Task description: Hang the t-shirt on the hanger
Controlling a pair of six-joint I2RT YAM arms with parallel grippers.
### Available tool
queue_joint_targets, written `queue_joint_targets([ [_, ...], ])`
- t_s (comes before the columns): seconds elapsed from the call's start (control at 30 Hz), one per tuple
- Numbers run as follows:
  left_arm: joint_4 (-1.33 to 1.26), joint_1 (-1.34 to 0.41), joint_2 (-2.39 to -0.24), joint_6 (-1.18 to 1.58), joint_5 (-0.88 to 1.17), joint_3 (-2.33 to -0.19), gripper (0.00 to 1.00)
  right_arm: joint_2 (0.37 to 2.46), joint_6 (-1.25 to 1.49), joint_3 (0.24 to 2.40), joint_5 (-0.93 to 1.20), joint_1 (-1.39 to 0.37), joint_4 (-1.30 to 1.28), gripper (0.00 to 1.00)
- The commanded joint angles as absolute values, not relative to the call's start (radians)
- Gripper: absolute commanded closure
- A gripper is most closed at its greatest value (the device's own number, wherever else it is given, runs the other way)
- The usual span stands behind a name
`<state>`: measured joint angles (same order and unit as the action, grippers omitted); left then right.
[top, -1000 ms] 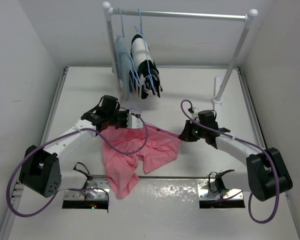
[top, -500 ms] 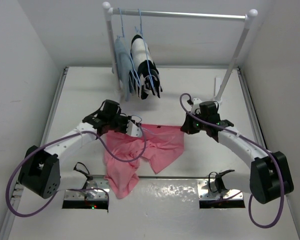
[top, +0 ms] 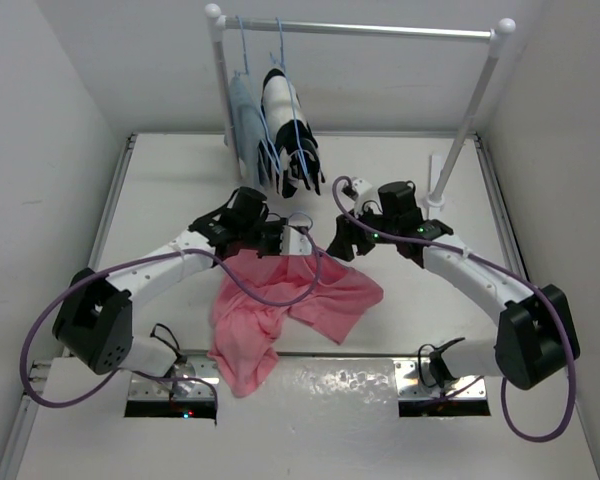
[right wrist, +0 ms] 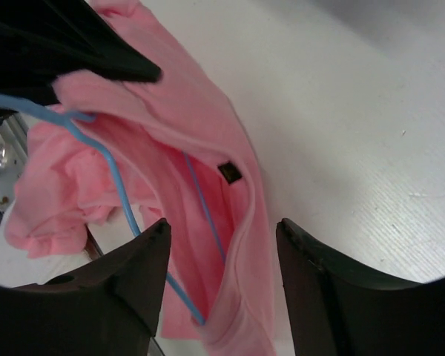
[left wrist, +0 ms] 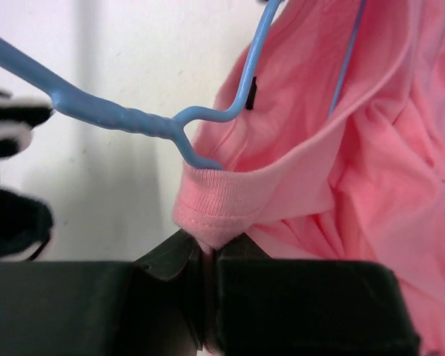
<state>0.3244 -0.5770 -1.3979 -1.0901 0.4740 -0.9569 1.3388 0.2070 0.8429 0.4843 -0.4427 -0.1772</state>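
The salmon-pink t-shirt [top: 300, 300] lies crumpled on the table between the arms, its collar end lifted. My left gripper [top: 283, 240] [left wrist: 205, 248] is shut on the ribbed neck edge of the t-shirt [left wrist: 230, 196]. The light-blue wire hanger [left wrist: 119, 115] reaches into the neck opening, its wire running under the cloth. My right gripper [top: 340, 240] [right wrist: 221, 230] hangs open just above the neckline of the t-shirt [right wrist: 245, 215], holding nothing. The hanger [right wrist: 122, 196] shows inside the opening between the fingers.
A white clothes rack [top: 380, 30] stands at the back. A grey-blue garment [top: 243, 125] and a black-and-white striped garment [top: 288, 125] hang on blue hangers at its left end. The rack's right foot [top: 438, 185] stands close behind my right arm.
My right gripper has opened and let go, moving left and toward the back. The left gripper has carried the collar right. The shirt has shifted right with it.
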Motion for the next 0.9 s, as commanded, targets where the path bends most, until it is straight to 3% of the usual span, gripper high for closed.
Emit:
queue_joint_targets([
  [0.0, 0.250, -0.603, -1.416, -1.023, 0.532, -0.969, 1.00, 1.310, 0.103, 0.897, 0.545, -0.448, -0.231, 0.41],
  [0.5, 0.239, -0.603, -1.442, -1.078, 0.525, -0.965, 1.00, 1.219, -0.015, 0.856, 0.624, -0.449, -0.219, 0.42],
  [0.7, 0.255, -0.601, -1.414, -1.095, 0.561, -0.965, 1.00, 1.304, 0.035, 0.810, 0.626, -0.451, -0.097, 0.43],
  [0.87, 0.261, -0.603, -1.401, -1.095, 0.589, -0.962, 1.00, 1.428, 0.006, 0.919, 0.633, -0.459, -0.106, 0.46],
])
